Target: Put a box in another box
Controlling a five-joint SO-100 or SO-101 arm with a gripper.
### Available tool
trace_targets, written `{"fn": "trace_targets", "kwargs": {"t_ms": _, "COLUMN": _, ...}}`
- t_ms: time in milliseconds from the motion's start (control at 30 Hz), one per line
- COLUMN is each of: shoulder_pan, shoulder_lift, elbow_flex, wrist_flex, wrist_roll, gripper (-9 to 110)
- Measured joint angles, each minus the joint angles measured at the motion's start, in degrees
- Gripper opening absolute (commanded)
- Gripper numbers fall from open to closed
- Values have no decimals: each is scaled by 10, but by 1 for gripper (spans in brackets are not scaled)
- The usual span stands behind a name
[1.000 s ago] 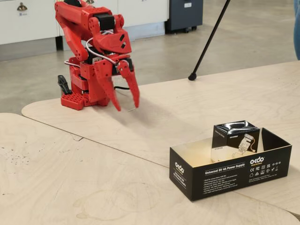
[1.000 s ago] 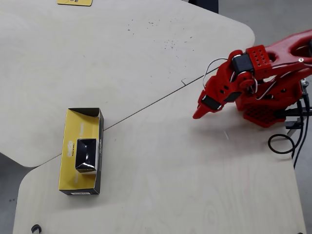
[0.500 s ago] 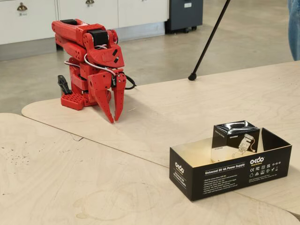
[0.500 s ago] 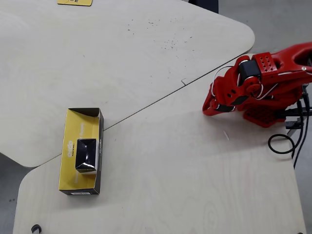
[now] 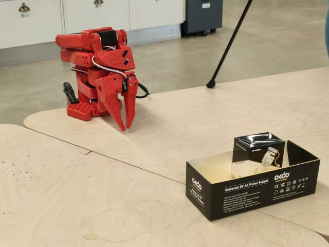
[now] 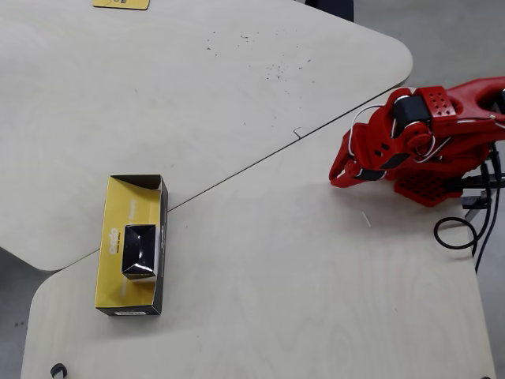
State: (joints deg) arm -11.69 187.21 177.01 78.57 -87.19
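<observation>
The small box [image 5: 258, 146], with a glossy black top and a white lower part, stands inside the long black box [image 5: 247, 190] near its middle in the fixed view. In the overhead view the small box [image 6: 140, 249] sits in the middle of the long box's yellow interior [image 6: 110, 284]. My red gripper [image 5: 125, 127] is folded down at the arm's base, far from both boxes, with fingertips together near the table and nothing in it. It also shows in the overhead view [image 6: 337, 178] at the right.
Two pale wooden tabletops meet at a seam [image 6: 237, 170]. A black tripod leg [image 5: 226, 46] rests on the far table edge. A black cable [image 6: 458, 233] loops beside the arm's base. A yellow item [image 6: 120, 3] lies at the top edge.
</observation>
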Motion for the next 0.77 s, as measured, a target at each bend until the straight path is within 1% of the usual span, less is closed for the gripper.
{"fn": "trace_targets", "kwargs": {"t_ms": 767, "shoulder_pan": 0, "shoulder_lift": 0, "elbow_flex": 0, "wrist_flex": 2, "wrist_roll": -11, "gripper": 0}}
